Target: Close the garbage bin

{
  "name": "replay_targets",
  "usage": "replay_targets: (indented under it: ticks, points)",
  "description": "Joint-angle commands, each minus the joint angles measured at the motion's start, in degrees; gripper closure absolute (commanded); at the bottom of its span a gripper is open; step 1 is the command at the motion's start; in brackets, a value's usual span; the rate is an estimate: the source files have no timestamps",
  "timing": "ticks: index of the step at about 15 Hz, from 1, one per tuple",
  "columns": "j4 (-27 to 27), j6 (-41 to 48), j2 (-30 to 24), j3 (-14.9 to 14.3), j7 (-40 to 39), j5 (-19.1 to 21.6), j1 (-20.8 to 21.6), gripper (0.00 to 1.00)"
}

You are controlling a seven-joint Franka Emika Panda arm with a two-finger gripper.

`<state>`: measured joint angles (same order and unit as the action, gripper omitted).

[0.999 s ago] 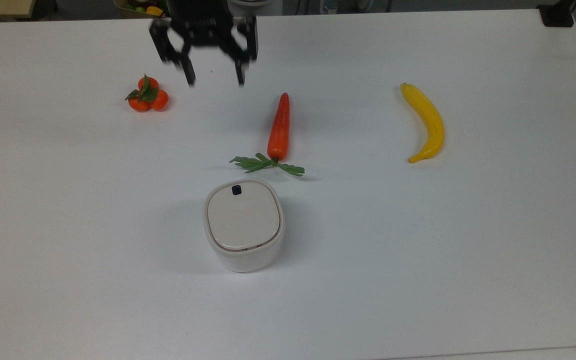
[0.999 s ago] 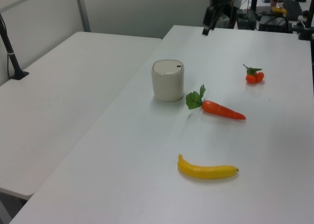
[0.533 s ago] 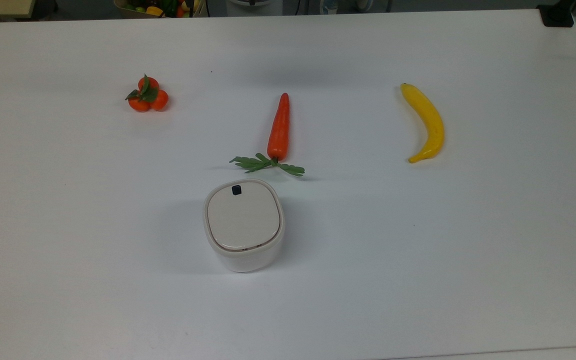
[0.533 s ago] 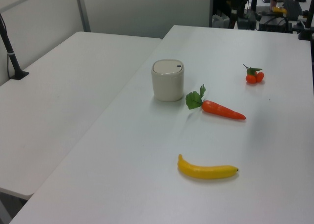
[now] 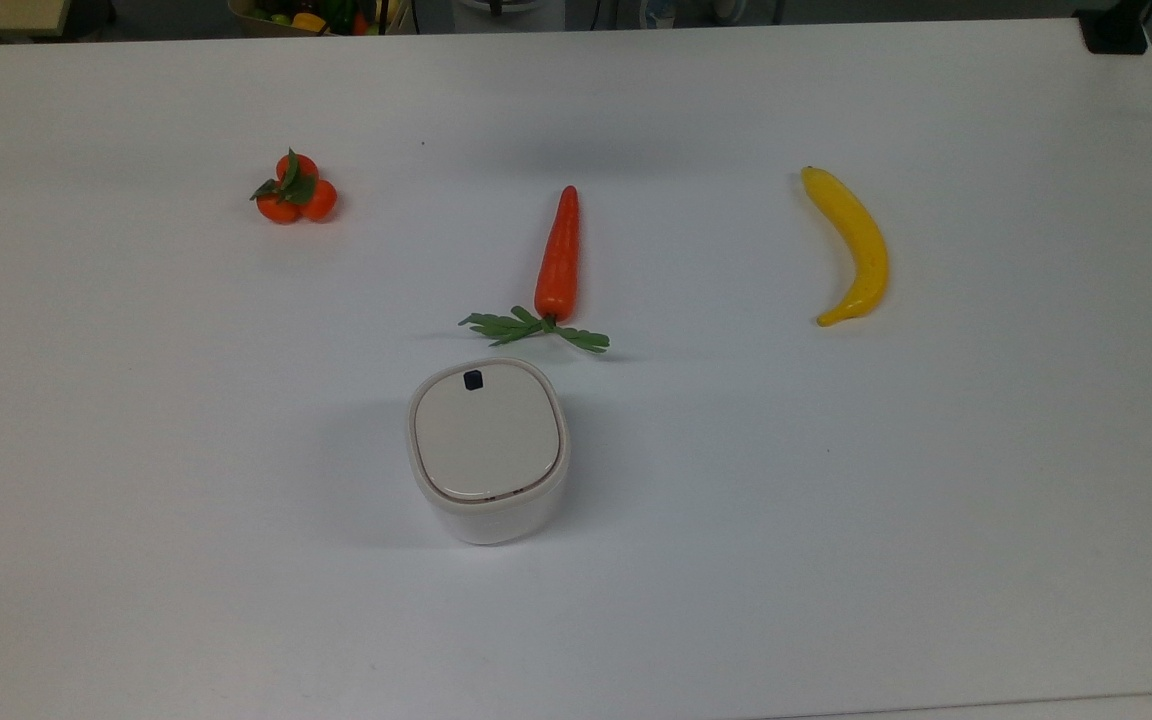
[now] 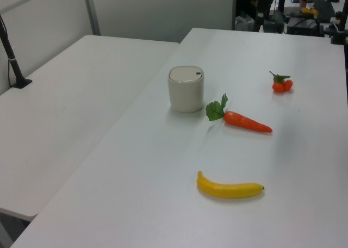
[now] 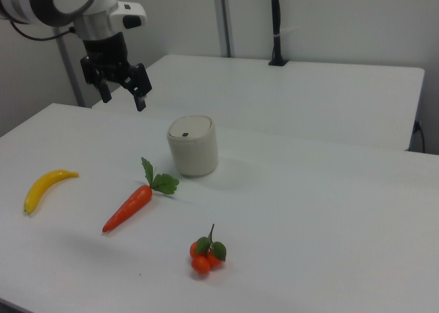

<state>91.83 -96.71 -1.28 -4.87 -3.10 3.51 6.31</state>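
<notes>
Your gripper (image 7: pixel 124 93) has pulled up and away from the desk (image 5: pixel 836 500), fingers spread and empty, while the garbage bin (image 5: pixel 487 450) (just beside the carrot's (image 5: pixel 558 255) leaves) sits with lid flat, so closing looks done

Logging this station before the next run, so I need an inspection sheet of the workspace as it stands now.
Surface: white table, bare apart from the items below.
Job's things: garbage bin, upright, lid down flat, black tab toward the carrot.
Clutter: carrot, its leaves close to the bin; banana; small oranges. All lie apart.
Grippers: gripper raised above the table, away from the bin, jaws open, holding nothing.
Cables: nothing seen on the table.
Surroundings: second white table alongside; black post on it.
</notes>
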Motion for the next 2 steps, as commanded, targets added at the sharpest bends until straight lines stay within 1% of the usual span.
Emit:
replay_targets:
  ticks: [1,2]
  points:
    - [1.68,-1.55,-1.18,-1.02,-1.55,-0.79,0.9,0.0]
    - [1.68,-1.55,-1.09,-1.02,-1.9,-0.79,0.9,0.0]
